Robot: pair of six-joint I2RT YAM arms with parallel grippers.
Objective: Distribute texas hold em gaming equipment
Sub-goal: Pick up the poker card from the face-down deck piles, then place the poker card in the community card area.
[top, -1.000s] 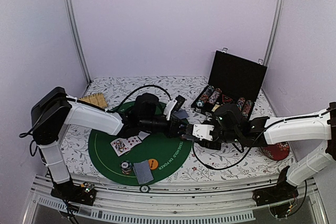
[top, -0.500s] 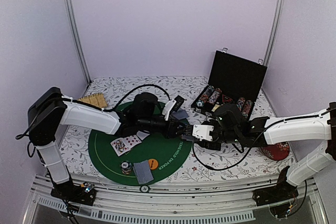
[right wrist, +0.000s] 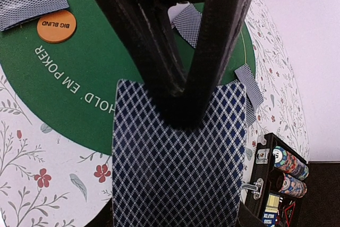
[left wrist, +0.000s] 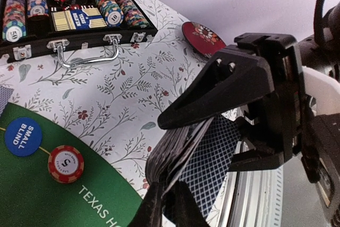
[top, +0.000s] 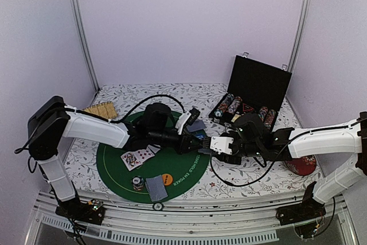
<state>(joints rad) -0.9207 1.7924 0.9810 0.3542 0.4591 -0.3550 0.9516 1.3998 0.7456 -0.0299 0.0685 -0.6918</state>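
Both grippers are facing each other mid-frame over the right edge of the felt (top: 114,162), the right gripper (top: 214,144) clamping the deck (left wrist: 171,150) and the left gripper (top: 195,140) pinching its top card (right wrist: 178,179), so dealing is seemingly going on, and next is calling for sliding that one card off cleanly.

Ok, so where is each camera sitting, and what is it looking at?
Top external: high behind the arms, looking down at the table; both arms show, left gripper and right gripper close together by the green mat.
Left wrist: on the left arm, facing the robot's right at the deck of cards; its own fingers show at the bottom.
Right wrist: on the right arm, looking down on the deck; its own fingers fill the top.
Shared: both wrist views show the deck and the open chip case.
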